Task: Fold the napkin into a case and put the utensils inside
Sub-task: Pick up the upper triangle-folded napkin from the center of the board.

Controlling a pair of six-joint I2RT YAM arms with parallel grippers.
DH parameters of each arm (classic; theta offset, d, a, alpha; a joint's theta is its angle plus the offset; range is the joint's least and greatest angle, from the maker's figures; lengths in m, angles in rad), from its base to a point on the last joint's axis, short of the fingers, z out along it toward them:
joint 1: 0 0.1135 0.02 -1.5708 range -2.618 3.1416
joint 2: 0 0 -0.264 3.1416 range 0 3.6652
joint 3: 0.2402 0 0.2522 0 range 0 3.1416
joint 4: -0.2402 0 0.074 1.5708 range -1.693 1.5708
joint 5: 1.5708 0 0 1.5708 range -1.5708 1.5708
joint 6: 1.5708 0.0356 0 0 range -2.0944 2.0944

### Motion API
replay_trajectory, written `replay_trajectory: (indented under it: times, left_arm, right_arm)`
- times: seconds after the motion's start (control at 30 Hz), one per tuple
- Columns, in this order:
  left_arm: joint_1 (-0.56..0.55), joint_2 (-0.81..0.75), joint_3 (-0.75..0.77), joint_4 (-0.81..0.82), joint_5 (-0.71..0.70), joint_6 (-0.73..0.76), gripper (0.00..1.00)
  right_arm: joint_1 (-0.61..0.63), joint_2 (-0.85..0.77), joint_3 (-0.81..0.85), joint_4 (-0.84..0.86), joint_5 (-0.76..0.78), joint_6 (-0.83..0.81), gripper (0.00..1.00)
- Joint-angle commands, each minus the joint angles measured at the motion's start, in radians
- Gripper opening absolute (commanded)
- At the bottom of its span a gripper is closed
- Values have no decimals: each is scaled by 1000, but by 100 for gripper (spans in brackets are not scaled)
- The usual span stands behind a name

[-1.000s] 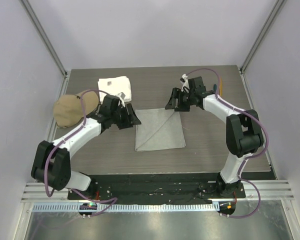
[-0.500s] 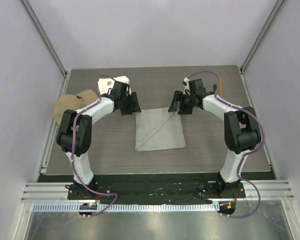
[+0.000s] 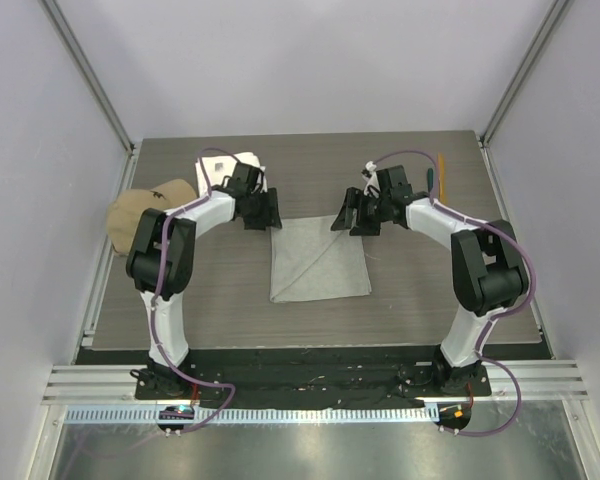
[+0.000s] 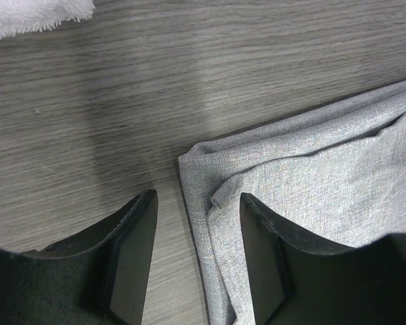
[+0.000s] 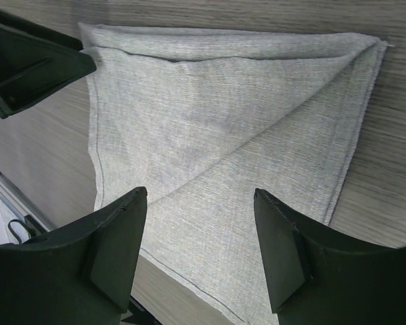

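Observation:
The light-grey napkin lies flat mid-table, folded to a rough square with a diagonal fold line. My left gripper is open and straddles its far left corner, where a small hem fold sticks up. Its fingers touch nothing. My right gripper is open and empty just above the far right corner, looking down on the cloth. An orange-yellow stick and a dark teal-handled piece lie at the far right. The piece with a wooden bowl is out of view.
A thick white towel lies at the far left, behind the left gripper, and its edge shows in the left wrist view. A tan cap sits at the left table edge. The left gripper's finger shows in the right wrist view.
The left arm has come down to the napkin's far left corner. The right gripper has shifted slightly near the far right corner. The napkin has not moved.

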Motion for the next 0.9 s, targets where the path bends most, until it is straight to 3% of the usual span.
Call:
replay_trajectory:
  times: [0.0,0.13,0.57,0.73,0.87]
  left_arm:
    - [8,10,19,-2,5,42,54]
    - [21,36,19,26,59,33,43]
    - [63,61,34,90,194,-22,40]
    - [63,21,-10,107,200,-7,58]
    - [63,7,-26,104,171,-7,57]
  right_arm:
    - [12,-57,-3,49,-26,15,69]
    - [25,-62,-3,48,-28,15,69]
    - [109,-48,-4,51,-5,29,69]
    - [132,-31,-4,63,-9,40,69]
    - [144,-35,2,58,-9,40,69]
